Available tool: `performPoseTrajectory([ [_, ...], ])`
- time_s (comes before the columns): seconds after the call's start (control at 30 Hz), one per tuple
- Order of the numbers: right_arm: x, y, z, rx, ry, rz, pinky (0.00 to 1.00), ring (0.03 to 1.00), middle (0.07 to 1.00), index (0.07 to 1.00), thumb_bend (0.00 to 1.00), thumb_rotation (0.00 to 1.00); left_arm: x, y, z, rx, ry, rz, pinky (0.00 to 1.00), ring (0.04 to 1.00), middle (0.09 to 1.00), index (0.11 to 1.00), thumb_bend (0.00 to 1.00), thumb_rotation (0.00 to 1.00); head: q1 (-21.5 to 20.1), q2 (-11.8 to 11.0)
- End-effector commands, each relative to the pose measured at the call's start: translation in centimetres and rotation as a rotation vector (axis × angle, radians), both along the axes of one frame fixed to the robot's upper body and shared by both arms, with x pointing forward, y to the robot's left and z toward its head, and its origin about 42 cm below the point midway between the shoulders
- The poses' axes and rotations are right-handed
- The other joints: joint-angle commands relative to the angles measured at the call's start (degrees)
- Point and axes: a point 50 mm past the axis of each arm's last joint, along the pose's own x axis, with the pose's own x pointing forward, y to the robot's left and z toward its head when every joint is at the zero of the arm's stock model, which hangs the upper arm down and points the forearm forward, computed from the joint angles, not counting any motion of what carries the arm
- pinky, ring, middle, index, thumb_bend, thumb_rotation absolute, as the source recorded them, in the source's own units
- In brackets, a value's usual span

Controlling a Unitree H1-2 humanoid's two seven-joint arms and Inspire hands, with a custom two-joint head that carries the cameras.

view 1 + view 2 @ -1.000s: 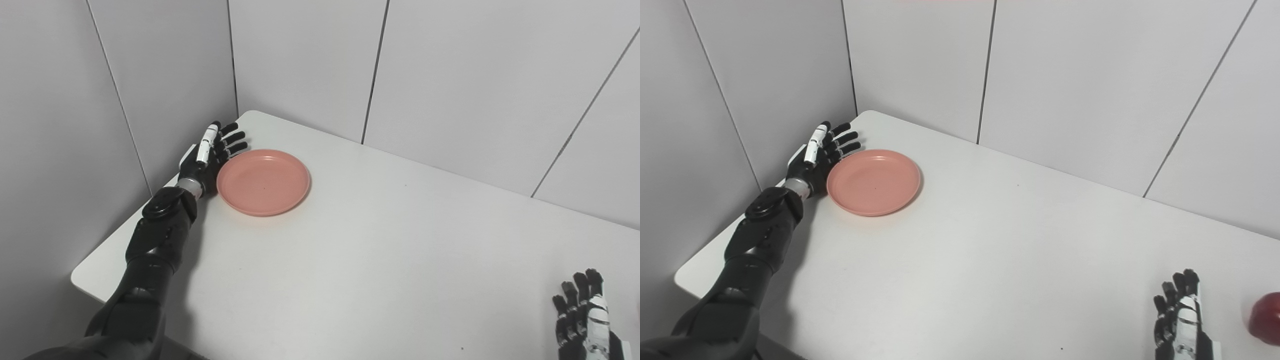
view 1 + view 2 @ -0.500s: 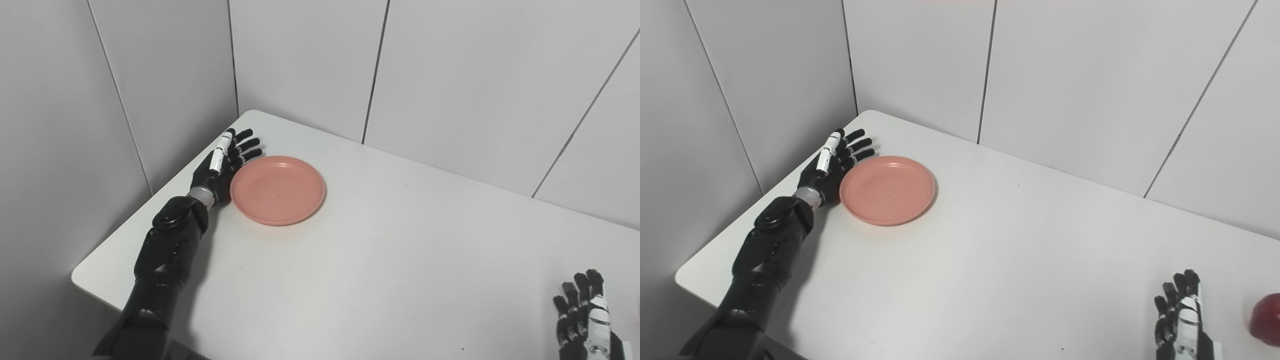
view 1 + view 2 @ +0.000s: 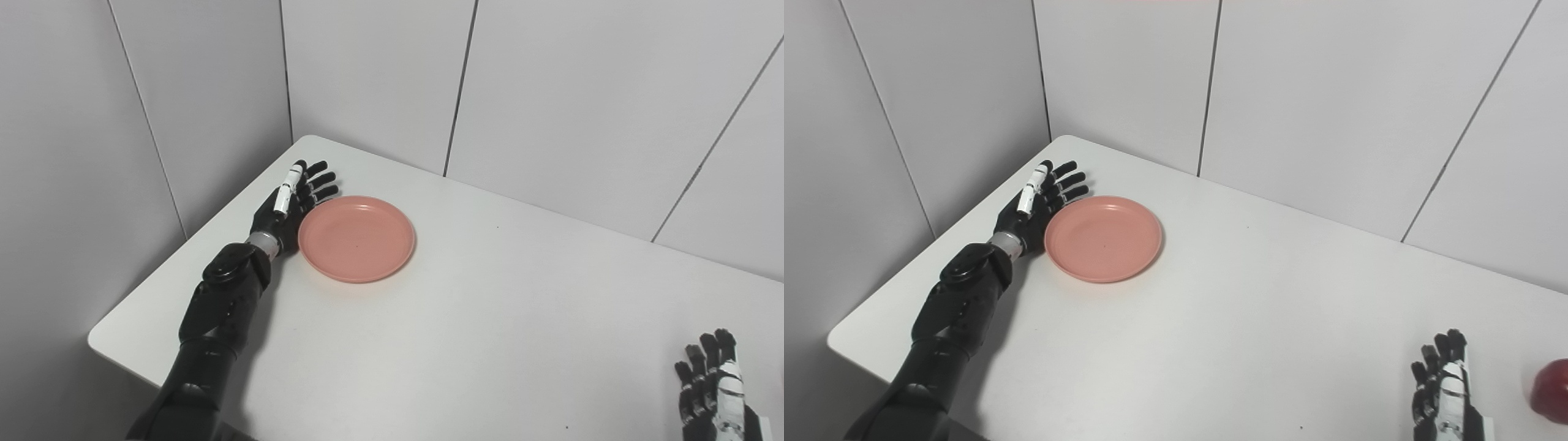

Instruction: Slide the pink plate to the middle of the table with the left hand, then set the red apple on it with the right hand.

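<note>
A pink plate [image 3: 357, 237] lies flat on the white table [image 3: 478, 318], left of its middle. My left hand [image 3: 288, 205] is open, fingers straight, with its palm edge against the plate's left rim. My right hand [image 3: 1442, 392] is open and holds nothing near the front right edge; it also shows in the left eye view [image 3: 713, 389]. A red apple [image 3: 1551, 390] sits on the table just right of the right hand, cut off by the picture edge and seen only in the right eye view.
Grey wall panels [image 3: 367, 79] close the table at the back and on the left, meeting in a corner behind the left hand. The table's front left corner [image 3: 101, 340] is rounded.
My left hand has pushed the pink plate to the right and a little toward me, away from the left wall. The right hand and the apple have stayed put.
</note>
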Motion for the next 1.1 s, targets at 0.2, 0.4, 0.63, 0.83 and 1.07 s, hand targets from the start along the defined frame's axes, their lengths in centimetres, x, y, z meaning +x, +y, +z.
performPoseTrajectory([
  [0.2, 0.4, 0.3, 1.3, 0.004, -0.064, 0.0, 1.0, 1.0, 1.0, 1.0, 0.06, 1.0, 1.6, -1.8, 0.8, -0.014, -0.009, -0.023, 0.85, 0.848, 0.857, 0.842, 0.31, 1.0, -0.43, 0.22],
  [0.4, 0.4, 0.3, 1.2, 0.005, -0.065, -0.003, 1.0, 1.0, 1.0, 1.0, 0.07, 1.0, 1.7, -2.5, 0.6, -0.028, -0.007, -0.028, 0.85, 0.849, 0.858, 0.842, 0.3, 1.0, -0.6, 0.41],
  [0.63, 0.4, 0.4, 1.1, 0.006, -0.058, -0.007, 1.0, 1.0, 1.0, 1.0, 0.08, 1.0, 1.7, -3.5, 0.3, -0.035, -0.016, -0.045, 0.85, 0.851, 0.862, 0.846, 0.29, 1.0, -0.92, 0.71],
  [0.83, 0.4, 0.4, 1.1, 0.008, -0.059, -0.006, 1.0, 0.999, 1.0, 1.0, 0.08, 1.0, 1.8, -4.6, 0.0, -0.033, 0.009, -0.051, 0.84, 0.841, 0.853, 0.841, 0.3, 1.0, -1.44, 1.02],
  [1.07, 0.4, 0.4, 1.0, 0.014, -0.055, 0.001, 1.0, 1.0, 1.0, 1.0, 0.1, 1.0, 2.0, -6.0, -0.8, -0.042, 0.024, -0.089, 0.85, 0.845, 0.854, 0.842, 0.3, 1.0, -1.72, 1.38],
])
